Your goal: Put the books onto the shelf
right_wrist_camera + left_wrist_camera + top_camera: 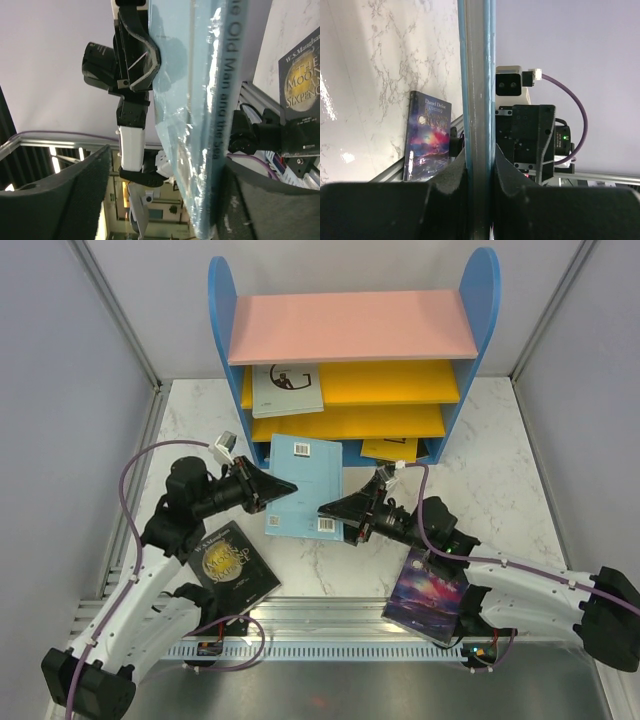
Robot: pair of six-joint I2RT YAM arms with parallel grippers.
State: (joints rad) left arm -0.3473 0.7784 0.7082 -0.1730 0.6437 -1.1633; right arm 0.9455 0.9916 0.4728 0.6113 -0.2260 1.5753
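Currently L fingers [270, 487] clamp pale-blue book [310, 472]; R fingers [342, 508] spread.

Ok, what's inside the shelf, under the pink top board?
A pale book lies on the upper yellow board, sticking out at the left. A yellow book pokes out at the bottom right. The pink top hides each board's back part.

Bright, even overhead light; crisp from above, softer up close.
In front of the shelf [350, 325], the marble table [500, 480] carries only faint, soft shadows, and the metal strip [350, 685] farther forward shows a dull sheen. Both wrist views blur at close range. Plastic wrap on the light-blue book [200, 125] glints.
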